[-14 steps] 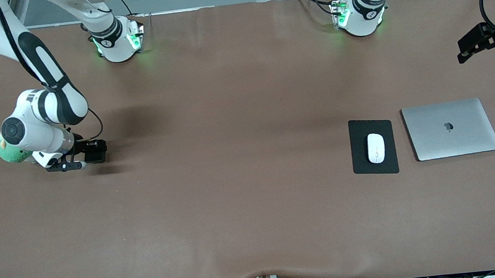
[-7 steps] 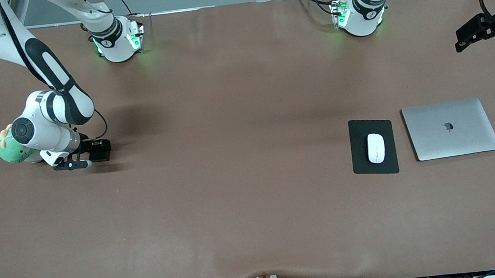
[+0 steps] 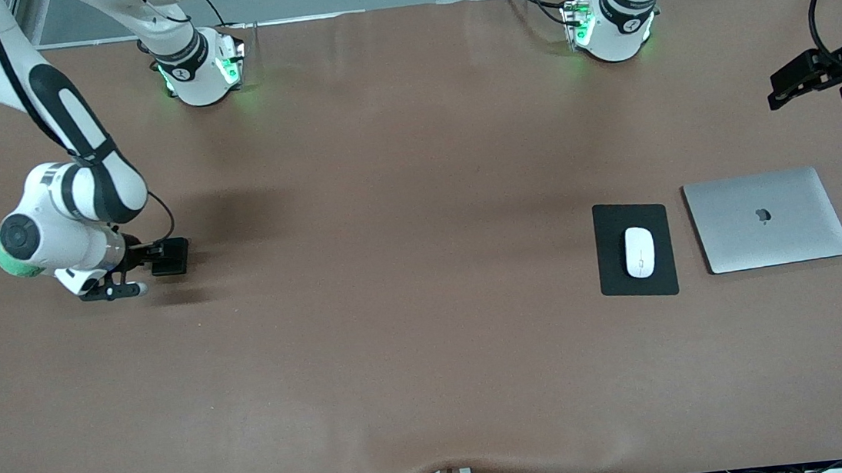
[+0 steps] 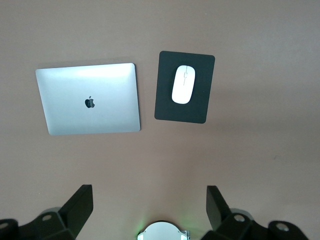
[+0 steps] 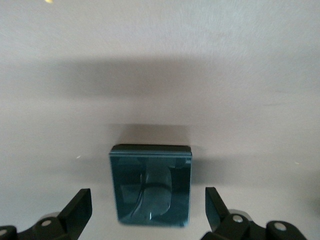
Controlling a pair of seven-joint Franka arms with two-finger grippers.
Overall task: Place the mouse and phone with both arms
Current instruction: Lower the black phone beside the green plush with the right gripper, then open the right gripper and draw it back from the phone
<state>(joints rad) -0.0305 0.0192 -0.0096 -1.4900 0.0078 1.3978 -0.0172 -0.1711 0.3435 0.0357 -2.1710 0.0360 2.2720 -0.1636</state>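
Right wrist view: the phone (image 5: pixel 151 185) is released on the table (image 3: pixel 393 270); right gripper (image 3: pixel 132 273) fingers are spread, withdrawn slightly. Left gripper (image 4: pixel 150 210), spread, is still high up; mouse (image 3: pixel 639 252) is on its pad.

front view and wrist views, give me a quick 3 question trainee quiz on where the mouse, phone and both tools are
1. True or false: the mouse lies on the mouse pad.
2. Which tool has the phone between its open fingers? A) left tool B) right tool
3. Fill in: beside the mouse pad, toward the left arm's end of the table, lies a closed silver ____.

Key:
1. True.
2. B, the right tool, low over the phone; the left tool hangs open, high over bare table.
3. laptop.
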